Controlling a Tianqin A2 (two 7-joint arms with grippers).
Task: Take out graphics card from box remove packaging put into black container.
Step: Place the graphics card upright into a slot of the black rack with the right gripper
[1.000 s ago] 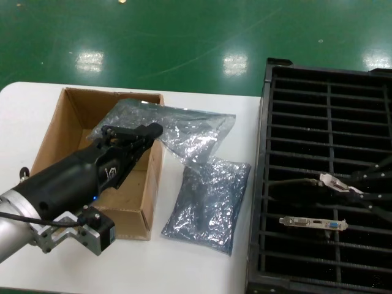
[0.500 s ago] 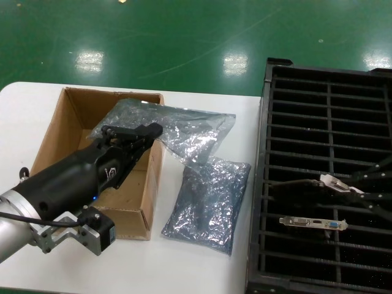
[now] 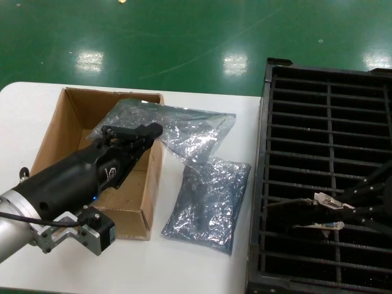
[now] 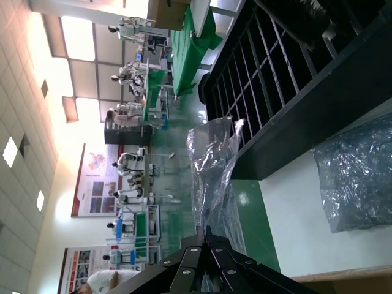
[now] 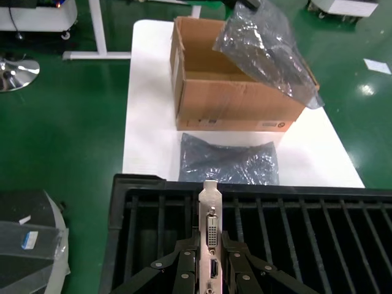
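My left gripper [image 3: 153,130] is shut on the packaging [image 3: 193,131], a crinkly silver bag that hangs over the far right corner of the brown box [image 3: 133,215]. The left wrist view shows the bag [image 4: 214,165] rising from the closed gripper [image 4: 205,231]. At the right, my right gripper [image 3: 350,205] is shut on the graphics card [image 3: 327,200] and holds it low over the black container [image 3: 306,92]. In the right wrist view the card's silver bracket [image 5: 211,214] stands upright in my right gripper [image 5: 210,240], over the container's slots [image 5: 294,226].
A second silver bag [image 3: 208,202] lies flat on the white table [image 3: 202,263] between box and crate. Another card's bracket [image 3: 320,226] shows in a slot just nearer than the held card. Green floor surrounds the table.
My right gripper has brought the card down and nearer, close above the other card's bracket. The left arm and its bag have not moved.
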